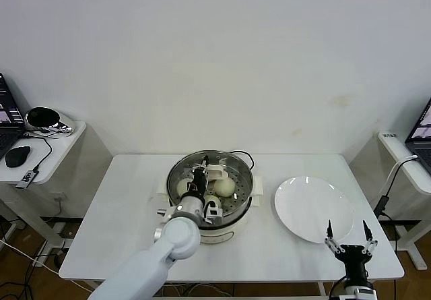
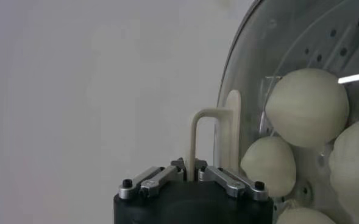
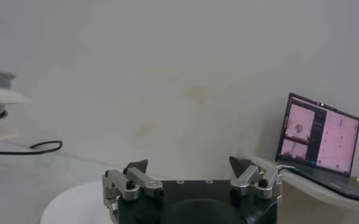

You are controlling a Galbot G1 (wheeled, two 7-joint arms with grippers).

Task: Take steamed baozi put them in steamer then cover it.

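Nearest the robot, the right gripper [image 1: 349,236] waits at the table's front edge beside the plate, its jaws spread wide and empty. The flat white plate [image 1: 314,209] just beyond it is bare and glossy, so no bun appears left to carry over.

Farther in, the left gripper [image 1: 202,178] is clenched on the cream-white handle [image 2: 203,140] of the cover [image 2: 243,67], a thin rectangular loop that rises between its closed fingers in the left wrist view. The cover is clear glass with a metal rim, and it hangs over the steamer [image 1: 246,202]; whether it is fully seated the pictures do not settle.

Through the glass the steamed baozi [image 2: 307,106] sit together on the perforated steel tray: smooth, rounded, matte cream dough against shiny metal. The steamer stands mid-table on the white table [image 1: 121,226], round and polished, its black cord [image 1: 248,156] trailing behind.

By this judgement loading is done, and what remains is settling the cover squarely and letting go.
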